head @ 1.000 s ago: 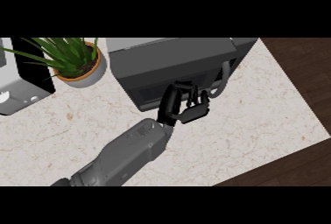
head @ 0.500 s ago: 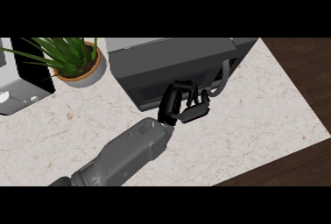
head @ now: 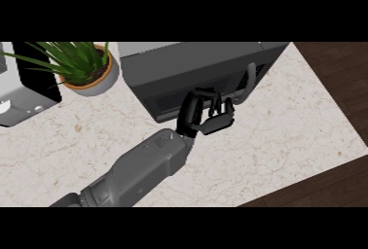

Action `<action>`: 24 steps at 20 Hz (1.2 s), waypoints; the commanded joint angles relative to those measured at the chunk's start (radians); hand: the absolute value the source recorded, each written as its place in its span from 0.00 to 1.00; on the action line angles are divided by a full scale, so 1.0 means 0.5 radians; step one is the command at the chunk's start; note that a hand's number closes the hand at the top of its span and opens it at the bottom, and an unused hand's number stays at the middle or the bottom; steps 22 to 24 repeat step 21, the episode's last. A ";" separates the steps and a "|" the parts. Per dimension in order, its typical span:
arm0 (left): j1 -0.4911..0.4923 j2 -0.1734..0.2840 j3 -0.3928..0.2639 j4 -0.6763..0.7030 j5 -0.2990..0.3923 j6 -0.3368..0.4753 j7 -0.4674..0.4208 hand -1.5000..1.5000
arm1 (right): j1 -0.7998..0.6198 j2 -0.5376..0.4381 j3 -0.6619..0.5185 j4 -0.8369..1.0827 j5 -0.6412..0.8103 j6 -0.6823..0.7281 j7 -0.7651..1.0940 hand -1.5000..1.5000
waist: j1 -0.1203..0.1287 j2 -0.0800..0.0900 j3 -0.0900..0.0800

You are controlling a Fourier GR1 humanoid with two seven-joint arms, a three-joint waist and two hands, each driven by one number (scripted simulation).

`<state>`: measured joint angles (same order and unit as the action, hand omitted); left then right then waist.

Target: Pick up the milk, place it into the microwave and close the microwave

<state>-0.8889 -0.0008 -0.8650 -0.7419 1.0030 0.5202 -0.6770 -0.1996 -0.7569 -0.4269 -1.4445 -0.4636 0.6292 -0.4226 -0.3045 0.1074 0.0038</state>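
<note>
- The robot's left hand (head: 206,115) shows near the middle of the head view, at the end of a grey forearm that comes in from the lower left and slants up to the right.
- The hand's black fingers (head: 218,116) are curled inward into a narrow, closed shape, and nothing shows between them and the thumb.
- Just beyond the hand stands the dark grey box-shaped microwave (head: 194,68). Its door faces the hand and looks closed against the body.
- The fingertips lie right at the lower edge of that door; whether they touch it cannot be told.
- The microwave's curved grey bar handle (head: 247,83) runs down the door just to the right of the hand and slightly beyond it, apart from the fingers.
- The milk shows nowhere in this view, neither in the hand nor on the counter around it, so its place cannot be told.
- The pale beige speckled stone counter (head: 273,146) lies under the hand and forearm and spreads out to both sides.
- Well to the left of the hand and further away stands a green spiky-leaved plant in a round grey pot with a tan rim (head: 90,73).
- Further left again, at the edge of the view, stands a white and black appliance (head: 22,82).
- To the right of the hand, past the counter's edge, lies dark brown wooden floor (head: 338,73).
</note>
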 commanded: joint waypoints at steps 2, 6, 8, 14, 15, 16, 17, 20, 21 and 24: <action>-0.209 0.002 0.115 0.133 0.056 -0.016 0.007 1.00 | -0.047 -0.005 -0.004 0.070 -0.058 0.051 -0.014 0.00 | 0.003 0.008 -0.003; -0.217 0.002 0.092 0.145 0.077 -0.018 -0.023 1.00 | -0.065 -0.036 -0.020 0.140 -0.103 0.083 0.010 0.00 | -0.004 0.009 -0.002; -0.207 0.002 0.073 0.144 0.094 -0.003 -0.037 1.00 | -0.092 -0.055 -0.029 0.176 -0.120 0.097 0.012 0.00 | 0.006 0.017 0.000; -0.252 0.002 0.053 0.150 0.154 -0.018 -0.035 1.00 | -0.142 -0.070 -0.033 0.244 -0.171 0.124 0.026 0.00 | 0.019 0.009 0.002; -0.232 0.002 0.038 0.160 0.156 -0.019 -0.054 1.00 | -0.143 -0.096 -0.041 0.250 -0.170 0.127 0.041 0.00 | 0.002 0.015 -0.001; -0.240 0.002 0.024 0.163 0.156 -0.015 -0.057 1.00 | -0.181 -0.102 -0.044 0.257 -0.183 0.122 0.041 0.00 | 0.025 0.015 -0.001; -0.251 0.002 0.032 0.161 0.179 -0.024 -0.044 1.00 | -0.171 -0.121 -0.047 0.266 -0.180 0.136 0.049 0.00 | 0.008 0.011 -0.001; -0.245 0.002 0.009 0.169 0.190 -0.030 -0.075 1.00 | -0.186 -0.129 -0.044 0.306 -0.193 0.151 0.058 0.00 | 0.015 0.020 0.001; -0.253 0.002 0.012 0.180 0.200 -0.002 -0.068 1.00 | -0.193 -0.159 -0.055 0.319 -0.202 0.159 0.075 0.00 | 0.006 0.014 0.001; -0.253 0.002 0.012 0.180 0.200 -0.002 -0.068 1.00 | -0.193 -0.159 -0.055 0.319 -0.202 0.159 0.075 0.00 | 0.006 0.014 0.001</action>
